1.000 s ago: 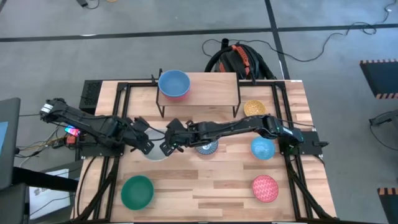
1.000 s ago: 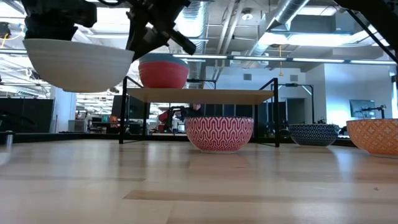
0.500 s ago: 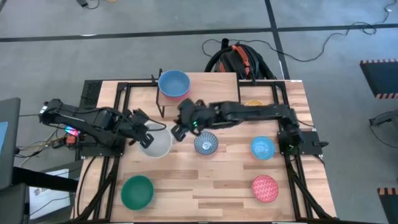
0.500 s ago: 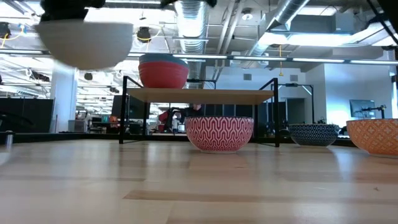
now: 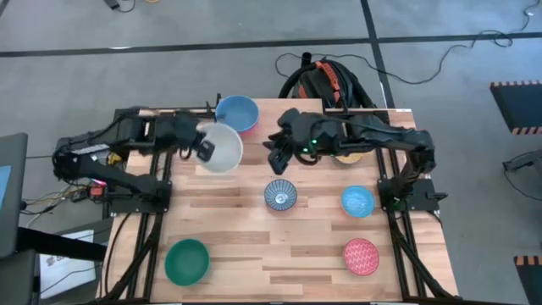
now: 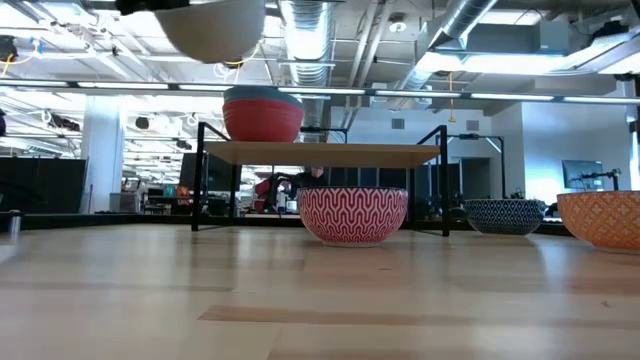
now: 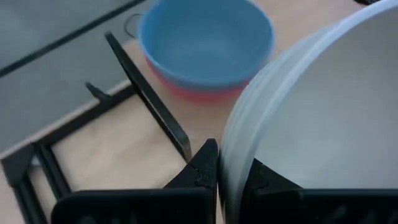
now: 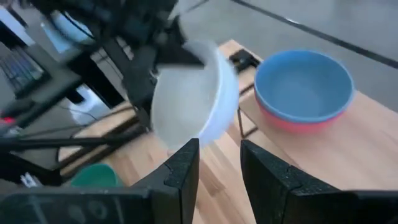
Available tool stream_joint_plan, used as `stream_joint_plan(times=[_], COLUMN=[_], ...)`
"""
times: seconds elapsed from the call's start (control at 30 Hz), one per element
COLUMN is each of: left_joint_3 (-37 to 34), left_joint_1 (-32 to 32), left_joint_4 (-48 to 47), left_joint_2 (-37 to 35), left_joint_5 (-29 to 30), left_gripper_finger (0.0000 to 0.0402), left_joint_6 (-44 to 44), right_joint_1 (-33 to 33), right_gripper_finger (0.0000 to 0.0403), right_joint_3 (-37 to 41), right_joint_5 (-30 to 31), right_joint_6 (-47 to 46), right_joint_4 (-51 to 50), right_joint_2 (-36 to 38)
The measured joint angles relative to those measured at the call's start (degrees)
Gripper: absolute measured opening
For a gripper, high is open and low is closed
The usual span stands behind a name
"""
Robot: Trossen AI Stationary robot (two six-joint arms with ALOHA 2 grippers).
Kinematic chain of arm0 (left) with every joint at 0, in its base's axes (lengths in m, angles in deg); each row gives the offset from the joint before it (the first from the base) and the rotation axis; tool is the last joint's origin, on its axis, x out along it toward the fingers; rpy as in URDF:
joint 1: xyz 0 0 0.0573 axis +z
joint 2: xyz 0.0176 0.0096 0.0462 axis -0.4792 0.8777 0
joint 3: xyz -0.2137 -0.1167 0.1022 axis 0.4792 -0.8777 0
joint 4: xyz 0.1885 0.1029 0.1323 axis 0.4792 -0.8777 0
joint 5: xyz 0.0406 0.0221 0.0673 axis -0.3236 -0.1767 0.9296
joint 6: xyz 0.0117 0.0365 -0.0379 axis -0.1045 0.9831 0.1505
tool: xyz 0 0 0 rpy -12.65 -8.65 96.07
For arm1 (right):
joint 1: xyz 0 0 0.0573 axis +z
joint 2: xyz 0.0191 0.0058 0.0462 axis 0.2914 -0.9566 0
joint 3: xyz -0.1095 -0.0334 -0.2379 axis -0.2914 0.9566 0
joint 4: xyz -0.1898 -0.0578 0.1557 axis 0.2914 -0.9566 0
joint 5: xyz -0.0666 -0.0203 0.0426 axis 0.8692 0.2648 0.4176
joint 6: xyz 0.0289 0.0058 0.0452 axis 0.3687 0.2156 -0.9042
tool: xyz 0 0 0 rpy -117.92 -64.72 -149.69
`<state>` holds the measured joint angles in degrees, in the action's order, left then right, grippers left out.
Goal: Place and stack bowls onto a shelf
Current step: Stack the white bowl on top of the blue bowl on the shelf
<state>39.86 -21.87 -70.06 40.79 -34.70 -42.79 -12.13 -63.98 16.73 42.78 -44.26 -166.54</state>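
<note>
A white bowl (image 5: pixel 220 146) hangs in the air just left of the shelf (image 5: pixel 284 114), with my left gripper (image 5: pixel 203 147) shut on it. In the low view the white bowl (image 6: pixel 210 25) is higher than the blue bowl (image 5: pixel 237 113), which sits nested in a red bowl (image 6: pixel 262 118) on the shelf's left end. My right gripper (image 5: pixel 275 154) is open and holds nothing. It hovers over the table in front of the shelf, right of the white bowl. In the right wrist view the open right gripper (image 8: pixel 219 171) faces the white bowl (image 8: pixel 193 99). My left gripper pinches the white bowl's rim (image 7: pixel 225 163) on the bowl's left side. One finger (image 7: pixel 202 167) is outside the wall and the other (image 7: pixel 264 182) is inside. The fingers come from the table's left, slanting down. The bowl is lifted clear of the table and the shelf.
On the table lie a blue-white patterned bowl (image 5: pixel 280 194), a light blue bowl (image 5: pixel 357 202), a pink-red patterned bowl (image 5: pixel 362 256) and a green bowl (image 5: pixel 186 261). An orange-yellow bowl (image 5: pixel 345 158) shows partly under my right arm. The shelf's middle and right stand bare.
My left gripper has carried the white bowl up and toward the far edge, from low over the table's left middle to beside the blue bowl on the shelf. My right gripper has drawn away from the white bowl, rising and moving toward the far right.
</note>
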Motion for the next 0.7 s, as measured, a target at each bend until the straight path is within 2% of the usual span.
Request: stream_joint_plan(times=[0.23,0.4,0.53,0.7], left_joint_3=[12.40,21.29,26.10,27.90], left_joint_1=[14.62,23.79,28.60,31.80], left_joint_4=[0.52,0.25,-0.11,-0.84], left_joint_2=[9.13,16.98,22.44,27.40], left_joint_5=[-4.21,-10.37,-15.19,-19.51], left_gripper_finger=[0.0000,0.0000,0.0000,0.0000], left_joint_6=[11.68,17.39,18.91,19.48], right_joint_1=[0.76,1.46,1.58,1.45], right_gripper_finger=[0.0143,0.0143,0.0143,0.0143], right_joint_3=[-0.06,-0.03,0.02,0.04], right_joint_5=[0.00,0.00,0.07,0.54], right_joint_6=[-0.05,-0.39,-0.43,-0.47], right_joint_4=[-5.47,-8.76,-12.46,-16.40], right_joint_2=[1.76,2.20,2.36,2.61])
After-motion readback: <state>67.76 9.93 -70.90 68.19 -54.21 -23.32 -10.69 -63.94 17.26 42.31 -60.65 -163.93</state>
